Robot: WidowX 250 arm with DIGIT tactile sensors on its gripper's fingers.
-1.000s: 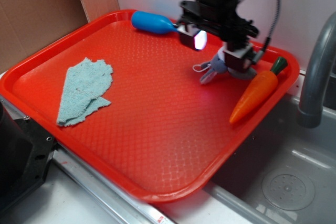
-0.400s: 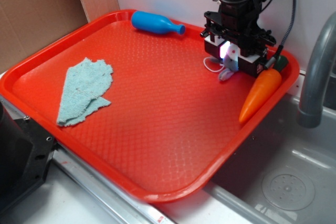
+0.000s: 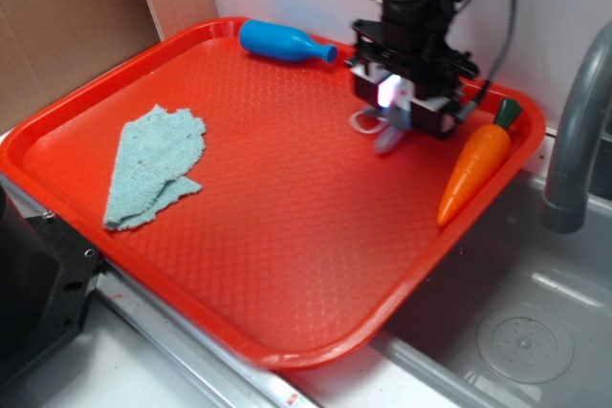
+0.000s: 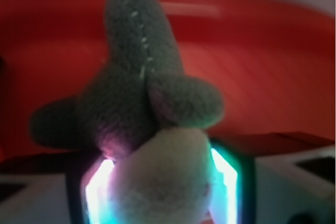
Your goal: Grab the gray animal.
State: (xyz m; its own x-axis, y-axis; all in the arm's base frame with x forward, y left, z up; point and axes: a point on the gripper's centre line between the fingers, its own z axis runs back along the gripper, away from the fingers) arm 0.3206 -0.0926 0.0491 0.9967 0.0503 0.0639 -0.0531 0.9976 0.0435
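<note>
Gray animal is mostly hidden under the gripper in the exterior view, at the far right part of the red tray: only a gray ear or limb and a white string loop poke out below the fingers, and whether it touches the tray surface I cannot tell. A toy carrot lies just beside it to the right, a blue bottle sits at the far edge, and a light teal rag lies well apart on the left. In the wrist view the gray animal fills the frame, its whitish face pressed between the lit pads, gray ears sticking up; the jaws look closed onto the plush. The step in hand seems to be securing the grasp. Next should come a straight lift, firm enough that the soft toy does not slip, clear of the carrot.
</note>
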